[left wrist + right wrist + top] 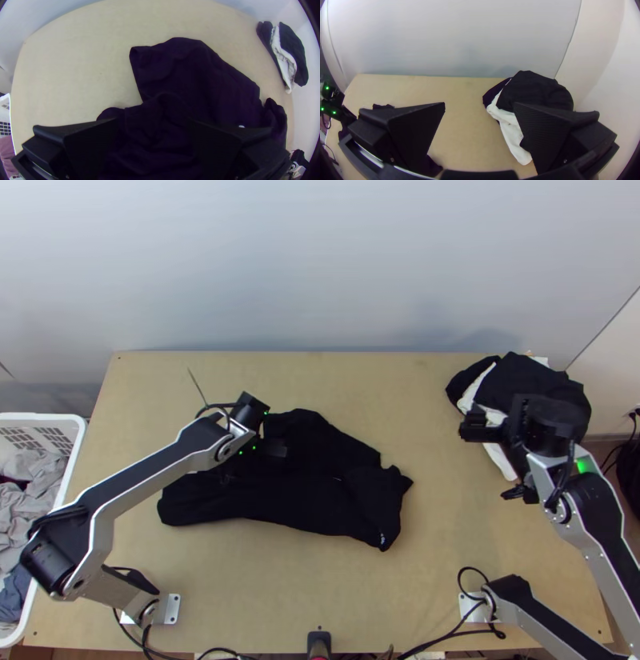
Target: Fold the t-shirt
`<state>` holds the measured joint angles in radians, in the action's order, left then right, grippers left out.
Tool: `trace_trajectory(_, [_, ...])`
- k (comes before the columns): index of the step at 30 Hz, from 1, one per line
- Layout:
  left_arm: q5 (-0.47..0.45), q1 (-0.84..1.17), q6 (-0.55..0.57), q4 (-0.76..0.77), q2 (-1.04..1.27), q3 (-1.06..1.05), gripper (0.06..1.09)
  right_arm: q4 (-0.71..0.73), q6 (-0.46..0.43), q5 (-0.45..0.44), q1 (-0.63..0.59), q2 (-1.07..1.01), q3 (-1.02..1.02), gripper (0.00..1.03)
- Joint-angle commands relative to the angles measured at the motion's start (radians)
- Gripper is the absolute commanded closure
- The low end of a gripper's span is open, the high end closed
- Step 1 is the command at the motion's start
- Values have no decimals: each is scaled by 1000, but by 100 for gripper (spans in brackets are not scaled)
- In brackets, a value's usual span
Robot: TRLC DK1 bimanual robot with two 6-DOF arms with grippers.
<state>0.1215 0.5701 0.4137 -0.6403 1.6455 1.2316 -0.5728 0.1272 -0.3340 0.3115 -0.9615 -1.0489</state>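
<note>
Black T-shirt (280,503) lies rumpled, partly doubled over, on table (264,588); left pincer (154,122) parted over it, presumably to pinch cloth for straightening; right pincer (479,103), agape, hangs near clothes pile (528,380), perhaps held aside to leave folding room

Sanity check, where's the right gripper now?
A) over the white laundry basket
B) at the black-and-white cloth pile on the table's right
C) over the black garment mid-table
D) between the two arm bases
B: in the top view the right gripper overlaps the near-left part of the black-and-white cloth pile, well to the right of the black garment.
</note>
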Motion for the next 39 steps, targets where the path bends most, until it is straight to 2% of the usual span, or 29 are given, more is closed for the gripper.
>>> trace_trajectory(1, [1,-21,-1,64,74,-17,20,-33,9,46,78,-34,-10,7])
trace_trajectory(4, [3,-21,4,123,62,-37,45,-75,75,119,101,-59,-28,7])
trace_trajectory(9, [23,-21,-1,159,40,-44,105,-162,198,277,144,-134,-72,7])
trace_trajectory(12, [26,-30,-4,156,28,-43,104,-180,226,332,192,-175,-77,7])
trace_trajectory(24, [27,-102,11,105,-76,26,104,-167,229,440,282,-310,-77,7])
trace_trajectory(35, [29,-133,7,34,-128,94,104,-165,226,555,459,-411,-80,7])
trace_trajectory(39, [29,-130,7,27,-128,97,104,-153,219,555,474,-441,-57,7])
